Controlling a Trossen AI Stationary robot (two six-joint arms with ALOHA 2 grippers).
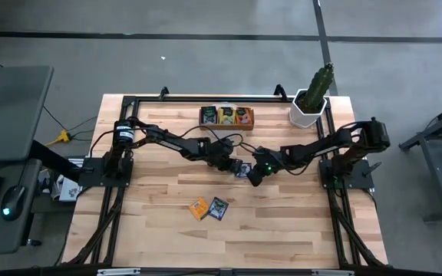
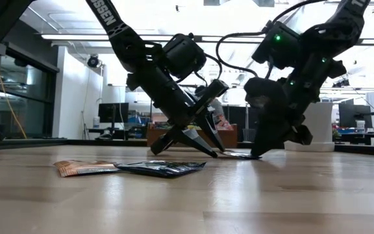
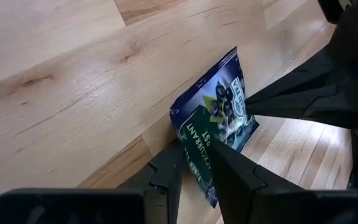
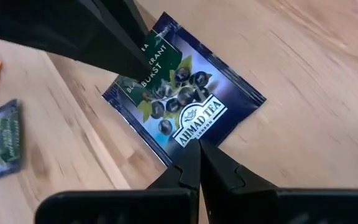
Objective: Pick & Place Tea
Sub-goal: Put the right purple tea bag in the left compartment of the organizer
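The left hand (image 3: 194,168) straddles one edge of a dark blue tea sachet (image 3: 219,124) lying mid-desk (image 1: 282,222). The right hand (image 4: 197,165), fingers pressed together, tips touch the sachet's opposite edge. Two more sachets, one orange (image 1: 198,208) and one dark (image 1: 219,208), lie nearer the front. The wrist views show the label print; the high view shows the three-compartment tray (image 1: 226,116) and potted cactus (image 1: 311,98).

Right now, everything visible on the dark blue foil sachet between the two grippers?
The dark blue foil sachet is flat, square and glossy, printed with dark berries, green leaves and a white Ahmad Tea label. It lies on the light wooden table near its middle. The left gripper has its fingertips astride one edge; the right gripper, shut, presses its tips on the opposite edge. No tears visible.
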